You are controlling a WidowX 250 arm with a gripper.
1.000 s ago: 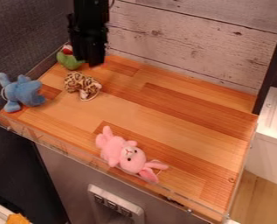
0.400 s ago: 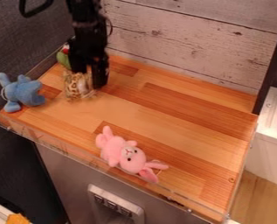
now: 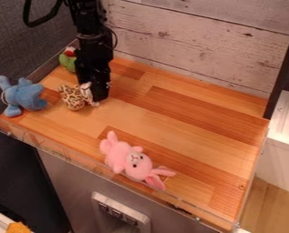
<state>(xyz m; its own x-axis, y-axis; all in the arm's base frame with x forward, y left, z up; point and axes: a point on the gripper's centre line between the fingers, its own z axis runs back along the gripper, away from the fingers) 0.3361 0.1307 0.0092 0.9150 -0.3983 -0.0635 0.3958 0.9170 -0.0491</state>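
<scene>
The leopard-spotted plush toy [image 3: 72,97] lies unlifted on your wooden surface [image 3: 171,119], right of the blue plush toy [image 3: 26,96]; you have the black claw [image 3: 99,95] against it, clenched or released you cannot tell.

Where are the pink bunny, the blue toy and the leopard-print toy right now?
Pink bunny [image 3: 135,164]: camera view, on its head and body area.
Blue toy [image 3: 26,96]: camera view, on its body.
Leopard-print toy [image 3: 72,97]: camera view, on its spotted body.
</scene>
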